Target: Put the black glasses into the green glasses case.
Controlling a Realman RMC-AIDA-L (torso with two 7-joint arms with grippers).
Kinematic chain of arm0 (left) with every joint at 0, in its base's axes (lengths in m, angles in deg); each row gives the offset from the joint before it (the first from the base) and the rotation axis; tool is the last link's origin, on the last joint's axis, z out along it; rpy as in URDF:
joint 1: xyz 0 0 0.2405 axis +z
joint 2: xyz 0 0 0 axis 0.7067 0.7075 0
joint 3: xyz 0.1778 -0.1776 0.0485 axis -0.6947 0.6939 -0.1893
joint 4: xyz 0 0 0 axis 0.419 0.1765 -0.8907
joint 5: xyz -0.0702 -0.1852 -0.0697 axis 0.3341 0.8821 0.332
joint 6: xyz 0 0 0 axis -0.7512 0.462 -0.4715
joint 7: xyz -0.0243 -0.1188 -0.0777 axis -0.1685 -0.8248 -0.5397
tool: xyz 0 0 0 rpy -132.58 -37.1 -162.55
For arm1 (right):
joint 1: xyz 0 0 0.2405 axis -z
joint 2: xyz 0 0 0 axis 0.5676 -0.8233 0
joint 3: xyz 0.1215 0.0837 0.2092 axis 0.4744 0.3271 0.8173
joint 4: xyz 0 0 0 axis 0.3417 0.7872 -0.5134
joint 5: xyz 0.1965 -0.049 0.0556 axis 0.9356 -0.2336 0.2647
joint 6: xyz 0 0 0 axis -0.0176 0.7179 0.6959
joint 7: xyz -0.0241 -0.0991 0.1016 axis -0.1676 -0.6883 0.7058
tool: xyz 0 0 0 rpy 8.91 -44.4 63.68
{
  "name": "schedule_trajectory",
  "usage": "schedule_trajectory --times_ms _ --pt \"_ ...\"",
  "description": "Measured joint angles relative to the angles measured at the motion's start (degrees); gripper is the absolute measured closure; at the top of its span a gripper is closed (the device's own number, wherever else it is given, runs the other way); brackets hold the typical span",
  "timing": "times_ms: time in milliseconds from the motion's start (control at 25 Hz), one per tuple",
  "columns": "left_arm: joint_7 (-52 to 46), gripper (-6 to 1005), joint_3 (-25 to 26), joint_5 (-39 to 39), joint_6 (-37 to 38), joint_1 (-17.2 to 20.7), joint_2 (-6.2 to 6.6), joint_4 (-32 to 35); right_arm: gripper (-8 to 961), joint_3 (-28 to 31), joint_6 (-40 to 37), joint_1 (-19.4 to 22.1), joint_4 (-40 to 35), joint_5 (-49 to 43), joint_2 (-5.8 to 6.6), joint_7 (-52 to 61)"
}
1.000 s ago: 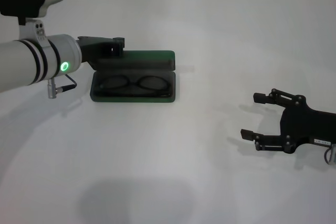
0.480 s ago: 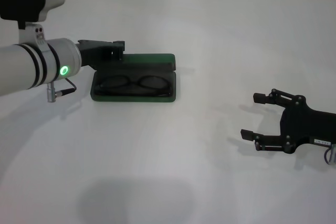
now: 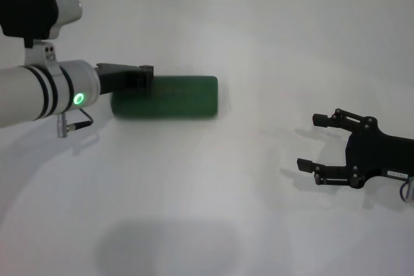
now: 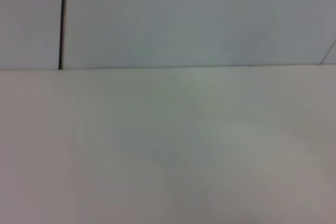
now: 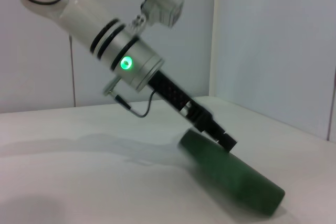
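- With its lid down, the green glasses case [image 3: 165, 97] lies shut on the white table [image 3: 259, 192]; glasses are unseen, presumably inside.
- Left gripper [image 3: 146, 75] touches its left end.
- Right gripper [image 3: 309, 143] idles, fingers spread.

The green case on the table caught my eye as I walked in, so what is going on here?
The left gripper is at the rear left corner of the green glasses case, which now lies shut on the white table. A second ago the lid stood open with the black glasses lying inside, so the arm has just closed it. The glasses are now hidden. The right gripper waits apart on the table's right side, jaws open and empty.
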Motion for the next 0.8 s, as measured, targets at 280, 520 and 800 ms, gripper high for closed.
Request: schedule_trajectory --times_ms 280,520,800 --pt "1.3 914 0.1 0.8 -0.1 0.7 0.02 0.2 76 0.0 0.0 0.0 0.0 0.0 0.0 0.0" --pt "9.1 914 0.6 10.4 0.1 1.1 0.2 1.6 76 0.0 0.0 0.0 0.0 0.0 0.0 0.0" --pt "28.6 913 7.2 25.1 6.0 1.3 0.27 -0.9 76 0.0 -0.3 -0.1 -0.3 0.0 0.0 0.0"
